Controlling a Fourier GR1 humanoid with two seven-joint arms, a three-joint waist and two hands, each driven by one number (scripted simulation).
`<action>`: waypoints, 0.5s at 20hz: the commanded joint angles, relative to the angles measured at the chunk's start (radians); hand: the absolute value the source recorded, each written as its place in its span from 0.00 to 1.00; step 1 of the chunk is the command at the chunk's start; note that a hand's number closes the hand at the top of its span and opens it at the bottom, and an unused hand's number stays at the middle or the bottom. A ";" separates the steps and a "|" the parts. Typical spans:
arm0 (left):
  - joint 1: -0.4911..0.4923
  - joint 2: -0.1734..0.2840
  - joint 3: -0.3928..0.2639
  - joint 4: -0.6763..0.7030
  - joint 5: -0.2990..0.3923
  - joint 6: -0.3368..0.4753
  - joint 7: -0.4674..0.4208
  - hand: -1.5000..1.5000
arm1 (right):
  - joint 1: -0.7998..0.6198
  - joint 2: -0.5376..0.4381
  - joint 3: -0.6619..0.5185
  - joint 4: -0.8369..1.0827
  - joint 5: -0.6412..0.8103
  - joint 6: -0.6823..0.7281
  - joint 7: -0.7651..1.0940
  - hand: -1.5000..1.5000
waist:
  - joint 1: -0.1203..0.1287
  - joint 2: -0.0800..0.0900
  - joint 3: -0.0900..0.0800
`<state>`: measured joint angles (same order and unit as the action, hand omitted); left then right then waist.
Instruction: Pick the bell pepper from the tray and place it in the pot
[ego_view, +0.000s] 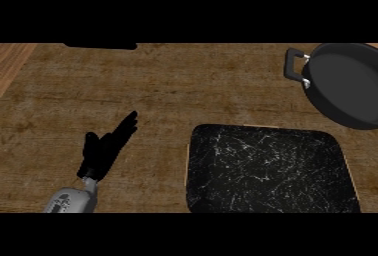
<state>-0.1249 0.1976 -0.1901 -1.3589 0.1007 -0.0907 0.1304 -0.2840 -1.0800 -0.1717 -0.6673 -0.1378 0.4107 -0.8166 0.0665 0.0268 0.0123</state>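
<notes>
Black marbled tray (269, 172) at 5 o'clock, no pepper visible on it; pot (347, 82) at 2 looks empty, progress unclear; left hand (107, 147) at 8, fingers straight, together; right hand unseen

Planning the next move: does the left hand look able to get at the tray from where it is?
Probably yes. The left hand is open beside the tray, with only bare counter between them. No bell pepper shows in the tray.

Left hand (103, 150) open, tray (273, 170), pot (347, 82)
</notes>
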 joint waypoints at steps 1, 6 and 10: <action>-0.010 0.015 0.003 0.001 -0.003 -0.017 -0.007 0.50 | -0.080 -0.051 0.028 0.071 0.056 0.098 -0.133 1.00 | 0.019 -0.001 -0.003; -0.011 -0.022 -0.020 -0.031 -0.004 0.001 0.026 0.50 | -0.198 -0.038 0.090 0.115 0.132 0.051 -0.124 1.00 | 0.027 -0.003 -0.005; -0.039 -0.011 -0.005 0.009 -0.019 -0.001 0.007 0.50 | -0.342 -0.033 0.162 0.117 0.209 0.031 -0.043 1.00 | 0.030 -0.001 -0.008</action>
<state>-0.1452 0.1925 -0.1971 -1.3640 0.0939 -0.0997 0.1450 -0.5114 -1.1202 -0.0650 -0.5725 0.0055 0.3736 -0.8283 0.0903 0.0254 0.0068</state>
